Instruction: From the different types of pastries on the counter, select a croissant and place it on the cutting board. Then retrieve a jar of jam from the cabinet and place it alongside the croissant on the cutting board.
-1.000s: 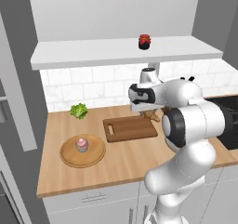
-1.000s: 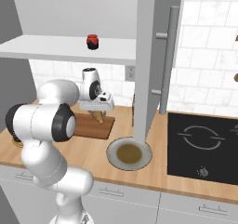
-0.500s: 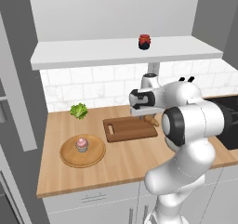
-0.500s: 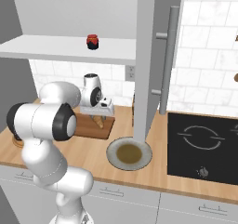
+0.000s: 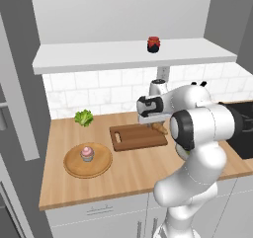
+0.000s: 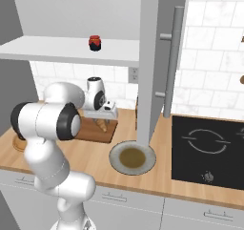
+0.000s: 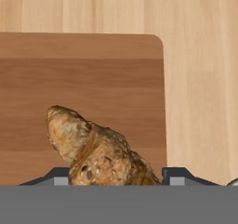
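Starting at the left of the counter [image 5: 128, 168], a green leafy clump [image 5: 84, 117] sits by the tiled wall, and nearer the front edge the pink-frosted cupcake [image 5: 87, 153] stands on the round light-wood tray [image 5: 101, 165]. Next comes the dark cutting board [image 5: 133, 137], its slot handle at the left end. My claw [image 5: 159, 128] hangs over the right end of that board, and the croissant [image 5: 160, 129] is clamped between my two fingers; I can see its brown tip poking out just below my hand. In the hand view the croissant [image 7: 95, 151] rises from between my finger tips [image 7: 179, 176] and points out over the board [image 7: 79, 88], close to its rounded corner, with bare counter [image 7: 200, 79] beyond that edge. Whether the pastry touches the wood I cannot tell. Above, the jar of jam [image 5: 153, 44] stands on the white cabinet [image 5: 99, 57] shelf, well apart from me. From the right base view, my claw [image 6: 101, 124] holds the croissant [image 6: 102, 125] over the board [image 6: 95, 131], and a round plate [image 6: 132, 158] with a brownish centre lies on the counter in front, then the black cooktop [image 6: 209, 150] further right.

Compared with a second ago, my hand has moved a little to the right and lower toward the board; my grip has stayed clamped on the croissant. The jar, cupcake and tray have not moved.
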